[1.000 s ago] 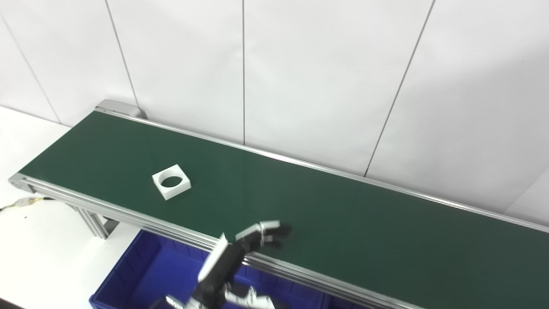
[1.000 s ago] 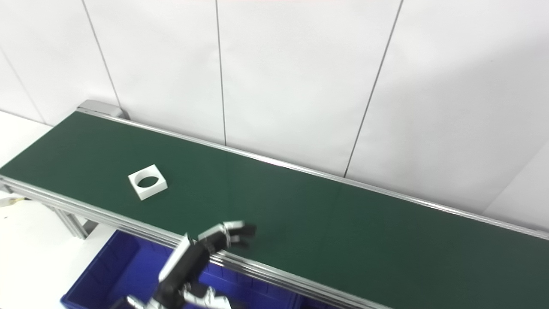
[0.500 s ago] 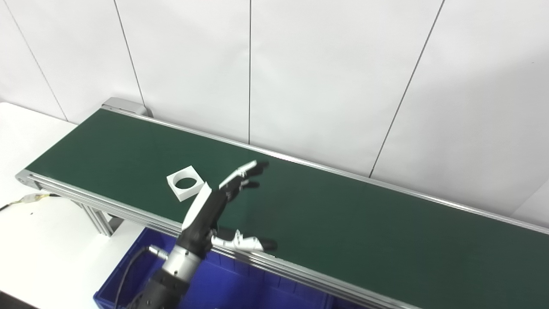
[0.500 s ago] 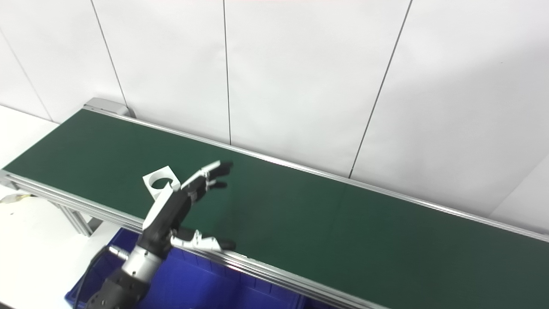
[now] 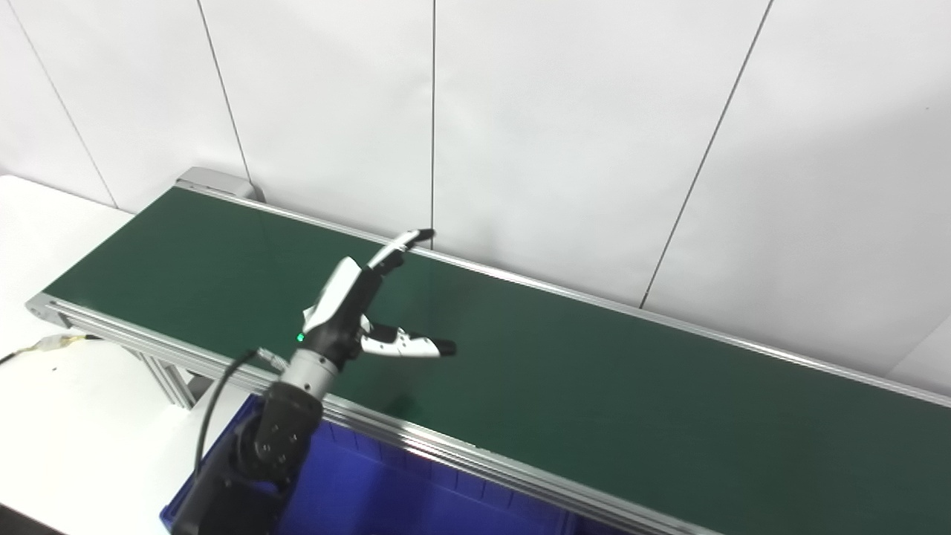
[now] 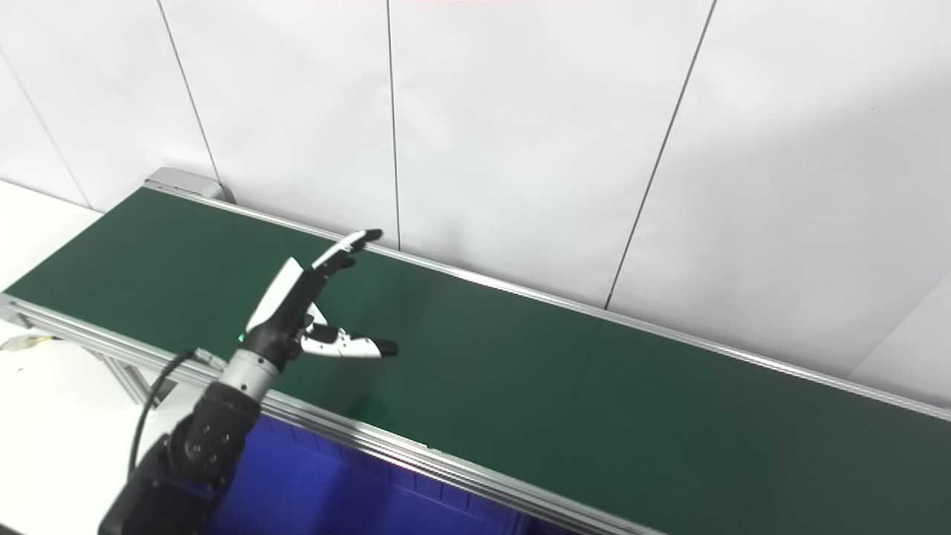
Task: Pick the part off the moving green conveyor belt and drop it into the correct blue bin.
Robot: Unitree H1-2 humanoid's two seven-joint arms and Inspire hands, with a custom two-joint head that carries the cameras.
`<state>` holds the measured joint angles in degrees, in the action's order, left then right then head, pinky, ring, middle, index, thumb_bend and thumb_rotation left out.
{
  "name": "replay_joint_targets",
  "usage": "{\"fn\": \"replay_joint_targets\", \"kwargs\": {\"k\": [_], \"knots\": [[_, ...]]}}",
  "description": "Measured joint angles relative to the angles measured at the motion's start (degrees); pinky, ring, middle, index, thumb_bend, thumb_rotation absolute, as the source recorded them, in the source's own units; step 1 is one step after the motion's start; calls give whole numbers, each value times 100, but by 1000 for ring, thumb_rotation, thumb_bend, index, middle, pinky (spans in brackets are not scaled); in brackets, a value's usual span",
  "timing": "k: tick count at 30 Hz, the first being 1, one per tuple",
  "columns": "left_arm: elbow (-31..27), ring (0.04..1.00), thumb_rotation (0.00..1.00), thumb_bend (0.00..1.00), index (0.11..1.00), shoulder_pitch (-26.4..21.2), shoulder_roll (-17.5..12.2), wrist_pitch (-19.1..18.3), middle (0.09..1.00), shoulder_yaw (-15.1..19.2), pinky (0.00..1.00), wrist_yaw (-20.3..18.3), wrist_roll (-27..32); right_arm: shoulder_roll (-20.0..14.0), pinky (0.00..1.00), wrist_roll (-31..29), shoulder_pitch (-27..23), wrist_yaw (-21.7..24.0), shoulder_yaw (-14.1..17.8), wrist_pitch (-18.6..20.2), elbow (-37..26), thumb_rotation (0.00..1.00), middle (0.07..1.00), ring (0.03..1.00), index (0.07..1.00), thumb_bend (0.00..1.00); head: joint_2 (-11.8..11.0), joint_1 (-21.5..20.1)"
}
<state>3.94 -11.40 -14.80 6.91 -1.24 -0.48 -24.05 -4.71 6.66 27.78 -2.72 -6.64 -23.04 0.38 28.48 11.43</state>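
The left hand (image 5: 349, 305) is raised over the green conveyor belt (image 5: 594, 386), its arm coming up from the lower left past the blue bin (image 5: 386, 498) that sits below the belt's near rail. The hand is spread wide and grips nothing: its fingers (image 6: 343, 250) stretch up and away toward the belt's far edge and the white panelled wall (image 5: 565, 126), while the thumb (image 5: 412, 346) juts out sideways to the right, well apart from them. A small green light glows at the wrist, and a dark cable loops from the forearm down toward the bin. The white square part with the round hole shows only partly in both views; most of it lies hidden behind the hand. The belt runs from its end at the far left corner, where a grey roller housing (image 5: 212, 180) sits, across to the right edge of the picture, framed by aluminium rails along both long sides. The bin shows only partly, its interior dark blue with ribbed walls, tucked just beside the belt's near rail. The white bench (image 5: 67, 416) carries the conveyor's legs at the left, and a thin wire (image 5: 44, 345) lies on it near the belt's left end. The right hand is out of sight.
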Motion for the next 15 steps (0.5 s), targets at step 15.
{"fn": "replay_joint_targets", "kwargs": {"k": [15], "knots": [[1561,897,209,853,898,-672,-377,-400,964,-258,787,276,-918,8,1000,-10,-22,-2,-29,-12,59,218,965,977,1000,690,26,-44]]}}
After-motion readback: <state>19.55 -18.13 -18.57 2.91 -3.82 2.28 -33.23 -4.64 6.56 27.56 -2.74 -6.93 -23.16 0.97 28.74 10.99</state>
